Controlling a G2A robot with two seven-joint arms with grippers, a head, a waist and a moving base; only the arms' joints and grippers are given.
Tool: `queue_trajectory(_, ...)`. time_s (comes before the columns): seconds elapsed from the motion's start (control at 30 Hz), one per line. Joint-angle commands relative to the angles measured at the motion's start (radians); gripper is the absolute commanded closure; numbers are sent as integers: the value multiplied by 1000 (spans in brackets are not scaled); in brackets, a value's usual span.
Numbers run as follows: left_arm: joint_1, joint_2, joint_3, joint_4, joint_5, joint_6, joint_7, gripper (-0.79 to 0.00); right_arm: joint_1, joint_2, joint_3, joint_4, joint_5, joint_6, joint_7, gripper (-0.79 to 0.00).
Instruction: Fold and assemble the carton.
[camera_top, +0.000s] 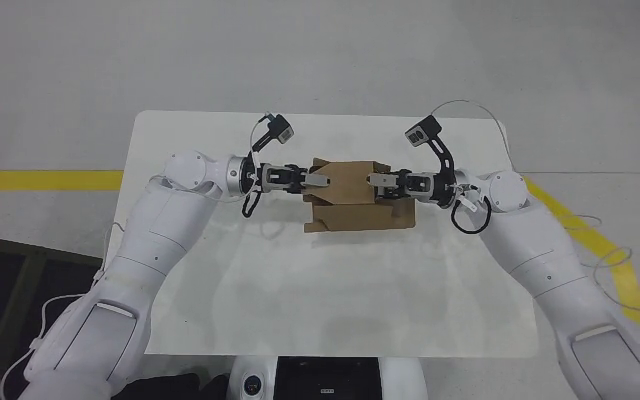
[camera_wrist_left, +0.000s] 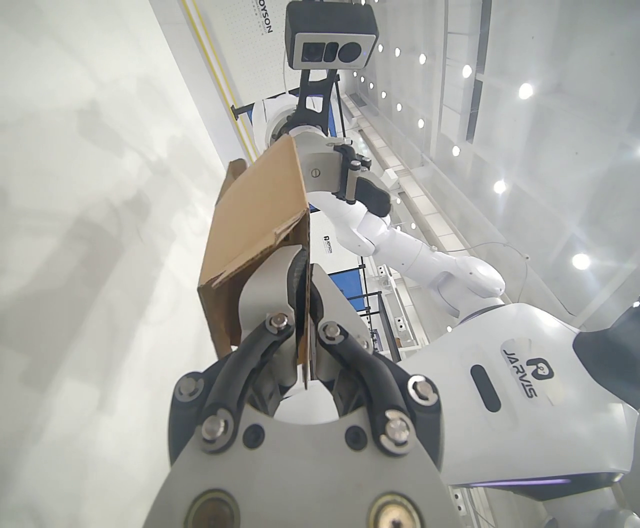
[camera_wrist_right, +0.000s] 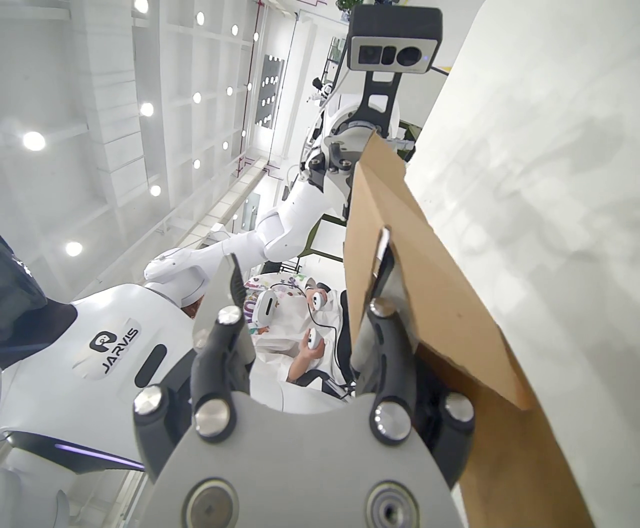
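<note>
- The brown carton (camera_top: 352, 195) sits over the far middle of the white table (camera_top: 300, 290), squeezed between the two arms, which come at it from opposite ends.
- Around it there is little else: a small camera on a stalk (camera_top: 280, 125) above each wrist, and a thin cable (camera_top: 470, 105) looping off the right arm.
- From above, the arms' own fingers cover both ends of the carton, so its side flaps are hard to read there.
- The table top is plain and matt; the floor around it is grey with a yellow line (camera_top: 60, 180) running past on both sides.
- Overhead there are rows of round ceiling lights (camera_wrist_left: 525, 90).
- Seen from the left wrist, the left gripper (camera_wrist_left: 304, 280) is clamped tight on one thin cardboard wall at the carton's open end.
- Seen from the right wrist, the right gripper (camera_wrist_right: 307, 245) is spread wide. One of its fingers (camera_wrist_right: 382, 265) lies flat against a carton panel and the other stands well clear in the air.
- Whether the carton rests on the table or hangs just above it, I cannot tell.
</note>
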Motion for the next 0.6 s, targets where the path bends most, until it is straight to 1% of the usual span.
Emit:
queue_trajectory(0.0, 0, 1, -1, 0, 4, 2, -2, 0, 1, -1, 2, 0, -4, 6, 6, -311)
queue_trajectory(0.03, 1, 1, -2, 1, 5, 3, -3, 0, 2, -1, 3, -1, -8, 8, 8, -299)
queue_trajectory(0.23, 2, 1, 1, -6, 9, 6, -5, 0, 23, -7, -14, 5, -71, 19, 19, -280)
queue_trajectory(0.4, 2, 1, 4, -11, 10, 9, -9, 0, 43, -14, -29, 28, -89, 10, 10, -237)
queue_trajectory(0.53, 2, 0, 8, -14, 10, 12, -12, 0, 51, -18, -39, 42, -91, 8, 8, -172)
queue_trajectory(0.57, 1, -1, 9, -13, 9, 12, -12, 0, 52, -19, -42, 45, -91, 7, 7, -117)
